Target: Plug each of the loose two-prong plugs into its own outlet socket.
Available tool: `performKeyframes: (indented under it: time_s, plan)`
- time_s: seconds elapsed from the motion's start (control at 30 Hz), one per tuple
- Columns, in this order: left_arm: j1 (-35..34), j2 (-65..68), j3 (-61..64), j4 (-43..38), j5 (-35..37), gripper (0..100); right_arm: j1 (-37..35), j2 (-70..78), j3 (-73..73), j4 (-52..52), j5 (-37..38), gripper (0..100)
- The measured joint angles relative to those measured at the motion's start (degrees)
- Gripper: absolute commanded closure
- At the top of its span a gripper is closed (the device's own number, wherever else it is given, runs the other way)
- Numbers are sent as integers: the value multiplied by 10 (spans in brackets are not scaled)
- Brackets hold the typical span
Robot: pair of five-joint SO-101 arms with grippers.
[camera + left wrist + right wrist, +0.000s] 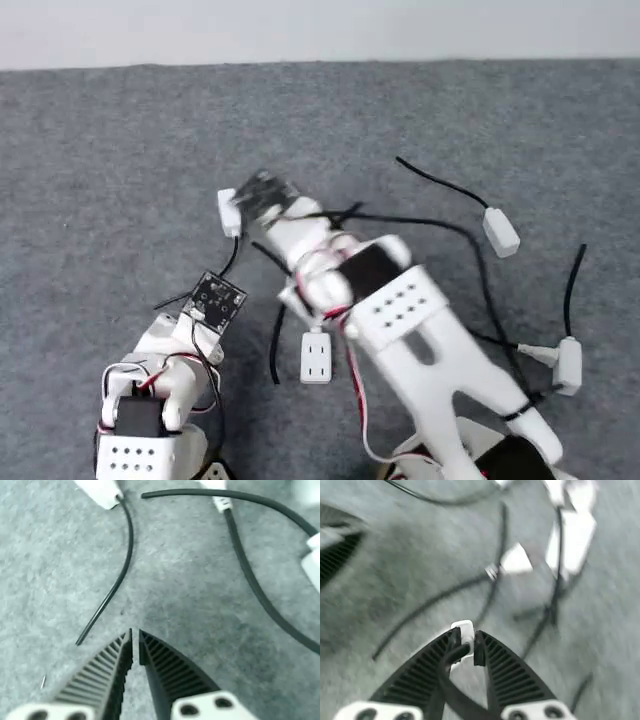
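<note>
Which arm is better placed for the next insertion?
Likely right: the right end effector is shut on a plug; the left end effector is shut, empty, over carpet.

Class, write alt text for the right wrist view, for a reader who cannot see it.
The right gripper has its black jaws shut on a white plug. Beyond it, another white plug and black cords lie on grey carpet.

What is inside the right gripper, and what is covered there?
The right gripper is shut on a white plug, whose black cord runs back between the fingers. The fingers cover most of the plug, so its prongs cannot be seen.
</note>
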Motion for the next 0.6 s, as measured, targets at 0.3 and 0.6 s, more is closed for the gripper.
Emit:
performKeyframes:
  time_s: [0.3,0.6]
  plan:
    - [-2,83,-3,-22,3,987,156,10,51,67,97,991]
    - [-4,91,-3,-23,3,987,238,146,103,-18,177,987]
